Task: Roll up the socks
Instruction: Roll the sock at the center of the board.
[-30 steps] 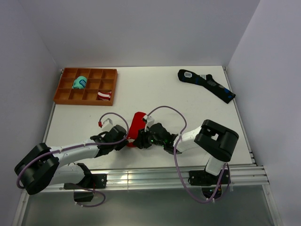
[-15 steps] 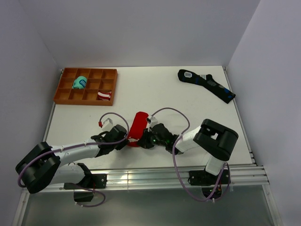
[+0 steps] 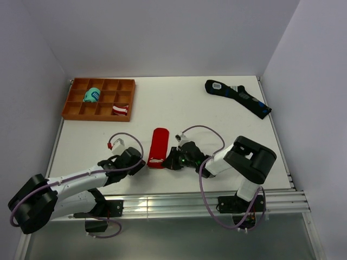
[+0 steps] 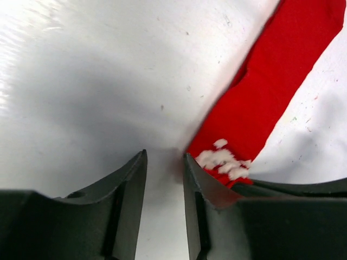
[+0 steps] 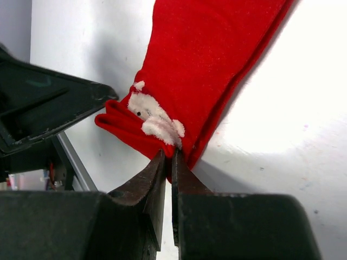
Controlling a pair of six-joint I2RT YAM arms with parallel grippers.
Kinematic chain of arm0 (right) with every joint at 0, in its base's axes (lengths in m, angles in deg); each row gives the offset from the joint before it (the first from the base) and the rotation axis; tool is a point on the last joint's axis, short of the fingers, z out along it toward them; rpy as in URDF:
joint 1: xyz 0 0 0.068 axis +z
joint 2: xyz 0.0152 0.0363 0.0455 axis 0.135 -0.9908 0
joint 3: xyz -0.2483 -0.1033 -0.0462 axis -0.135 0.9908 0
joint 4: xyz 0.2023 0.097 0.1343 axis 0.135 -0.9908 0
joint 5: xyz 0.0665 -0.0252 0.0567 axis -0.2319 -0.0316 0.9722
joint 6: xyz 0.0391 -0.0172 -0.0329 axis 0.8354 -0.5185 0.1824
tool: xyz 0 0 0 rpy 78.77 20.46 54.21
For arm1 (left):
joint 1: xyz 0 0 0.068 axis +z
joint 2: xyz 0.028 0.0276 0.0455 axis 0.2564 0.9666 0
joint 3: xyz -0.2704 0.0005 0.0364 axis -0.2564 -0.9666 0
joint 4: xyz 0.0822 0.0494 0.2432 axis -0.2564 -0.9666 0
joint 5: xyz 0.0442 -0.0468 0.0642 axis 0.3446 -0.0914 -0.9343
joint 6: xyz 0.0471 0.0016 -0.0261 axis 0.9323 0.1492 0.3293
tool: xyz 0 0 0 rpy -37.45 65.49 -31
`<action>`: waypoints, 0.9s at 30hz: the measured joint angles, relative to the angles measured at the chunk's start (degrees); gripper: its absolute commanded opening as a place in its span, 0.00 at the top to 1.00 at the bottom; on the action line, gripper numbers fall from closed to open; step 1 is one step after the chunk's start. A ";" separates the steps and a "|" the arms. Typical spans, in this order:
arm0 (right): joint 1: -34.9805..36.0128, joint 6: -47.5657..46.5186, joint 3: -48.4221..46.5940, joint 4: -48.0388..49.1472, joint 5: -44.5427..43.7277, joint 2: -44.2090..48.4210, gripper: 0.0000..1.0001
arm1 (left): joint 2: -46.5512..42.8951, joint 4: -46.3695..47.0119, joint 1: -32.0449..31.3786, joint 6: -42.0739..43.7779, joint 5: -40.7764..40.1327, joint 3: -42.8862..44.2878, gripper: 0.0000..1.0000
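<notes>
The red socks [image 3: 158,146] lie flat as a narrow strip on the white table, running away from the arms. Their near end bears a small white motif [image 5: 154,116]. My right gripper [image 3: 170,161] comes at that near end from the right and is shut on the socks' edge [image 5: 168,156], the red fabric pinched between its tips. My left gripper [image 3: 142,166] sits just left of the same end, open, with only bare table between its fingers [image 4: 164,162]. In the left wrist view the socks [image 4: 271,86] pass beside the right-hand finger [image 4: 195,184] without being held.
An orange compartment tray [image 3: 73,103] stands at the back left, holding a teal bundle [image 3: 91,95] and a red-and-white striped bundle [image 3: 120,110]. Long black socks [image 3: 238,96] lie at the back right. The table's metal front rail [image 3: 179,203] runs in front of both grippers.
The left gripper has opened, let go of the socks and pulled back to the left. The right gripper has shut on the near end. The socks now lie straighter and flatter.
</notes>
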 measured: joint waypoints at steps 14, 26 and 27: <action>-5.92 1.01 -4.96 -16.31 6.60 2.78 1.00 | -14.88 14.21 -3.19 10.93 -3.72 -11.78 0.56; -11.78 -0.90 -8.92 -24.48 16.46 0.94 1.00 | -5.84 36.35 -7.34 22.73 -4.35 -16.35 0.55; -12.17 -0.98 -9.11 -24.76 17.22 0.68 1.00 | -4.57 38.21 -7.34 23.39 -4.04 -16.59 0.54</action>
